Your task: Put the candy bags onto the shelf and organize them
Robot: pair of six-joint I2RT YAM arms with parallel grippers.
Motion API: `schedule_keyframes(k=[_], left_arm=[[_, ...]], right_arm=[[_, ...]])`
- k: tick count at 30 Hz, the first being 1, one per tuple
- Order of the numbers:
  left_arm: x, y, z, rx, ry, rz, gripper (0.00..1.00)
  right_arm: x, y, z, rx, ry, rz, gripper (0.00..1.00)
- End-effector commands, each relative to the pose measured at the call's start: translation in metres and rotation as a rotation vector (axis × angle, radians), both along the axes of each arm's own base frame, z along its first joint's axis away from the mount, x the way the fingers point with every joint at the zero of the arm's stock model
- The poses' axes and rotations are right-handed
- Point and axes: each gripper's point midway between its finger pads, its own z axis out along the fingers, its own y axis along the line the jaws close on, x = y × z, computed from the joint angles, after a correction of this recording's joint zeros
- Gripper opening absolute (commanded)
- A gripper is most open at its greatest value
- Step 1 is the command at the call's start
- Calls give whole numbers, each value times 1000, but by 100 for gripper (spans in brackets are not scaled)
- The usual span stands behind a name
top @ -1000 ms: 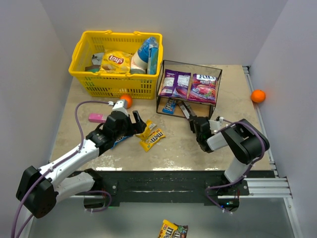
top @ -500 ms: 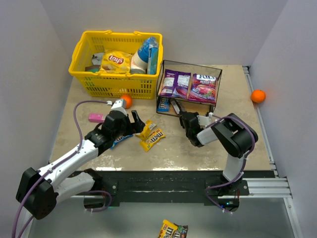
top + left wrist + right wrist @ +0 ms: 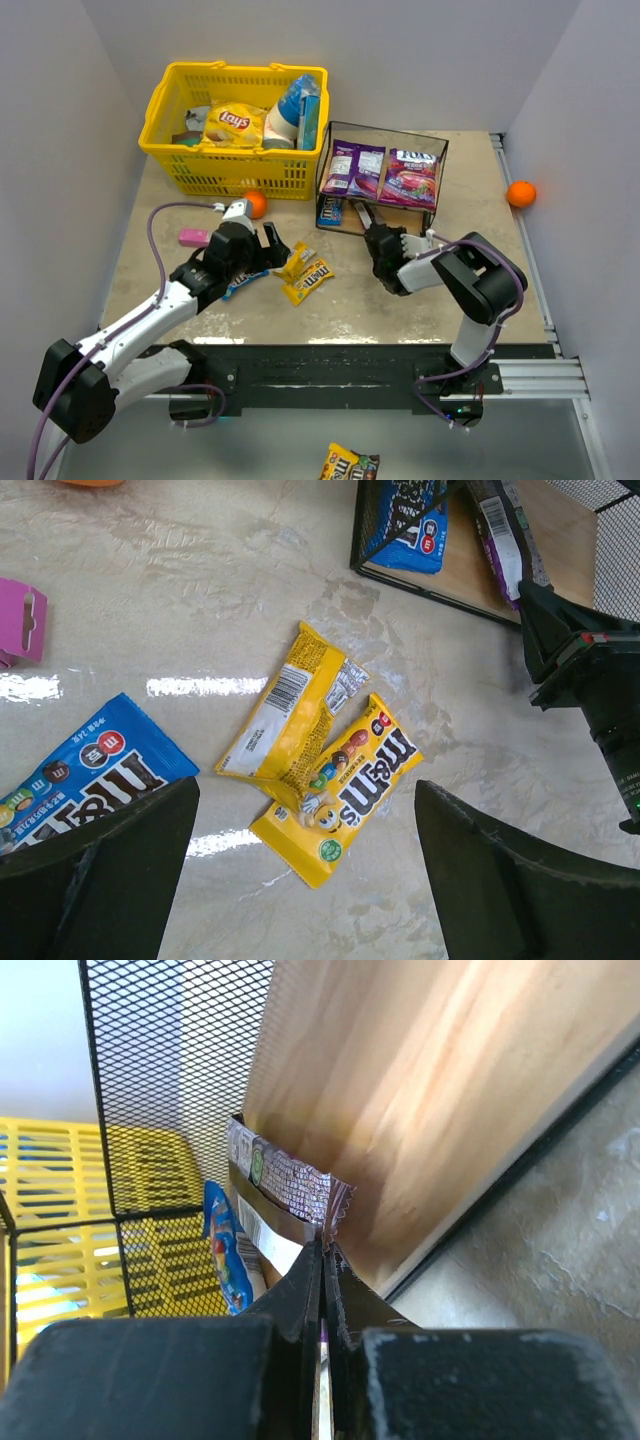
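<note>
The bench point(image 3: 470, 290) carries the shelf point(image 3: 390, 129) at its far side. The top tier holds the two purple bags point(image 3: 354, 168) side by side. The lower tier has a blue packet point(image 3: 329, 210) at its left end and a darker packet point(image 3: 497, 530) beside it. I judge the task roughly half done: two yellow packets point(image 3: 305, 272) and another blue packet point(image 3: 240, 285) lie loose on the bench, and one more packet point(image 3: 350, 464) lies beyond its near edge. The left claw point(image 3: 277, 243) hangs spread wide above the yellow pair, holding nothing. The right claw point(image 3: 372, 225) is pressed together at the lower tier's mouth, its tips by the darker packet; whether it pinches that packet I cannot tell.
</note>
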Motion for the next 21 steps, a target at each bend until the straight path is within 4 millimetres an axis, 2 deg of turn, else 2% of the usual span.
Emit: schedule_keyframes(k=[1, 2, 3, 4, 6, 9, 14, 16, 21], left_arm=[[11, -6, 23, -25, -58, -14, 94], [11, -5, 22, -22, -55, -15, 94], [12, -5, 24, -23, -60, -14, 95], [12, -5, 25, -23, -61, -13, 94], [13, -4, 25, -21, -63, -9, 95], [13, -4, 24, -21, -59, -9, 94], [14, -5, 22, -28, -56, -9, 95], [13, -5, 21, -27, -52, -11, 95], [12, -5, 20, -29, -53, -10, 95]], right_arm=[[13, 8, 27, -65, -54, -13, 12], [16, 21, 30, -73, -62, 32, 18], [17, 26, 31, -73, -63, 50, 30], [17, 32, 32, -73, -62, 70, 33], [17, 47, 34, -76, -60, 134, 38], [15, 61, 32, -91, -38, 214, 39], [6, 70, 19, -134, 13, 309, 47], [0, 68, 8, -144, 41, 324, 51], [-8, 64, 3, -163, 62, 344, 54]])
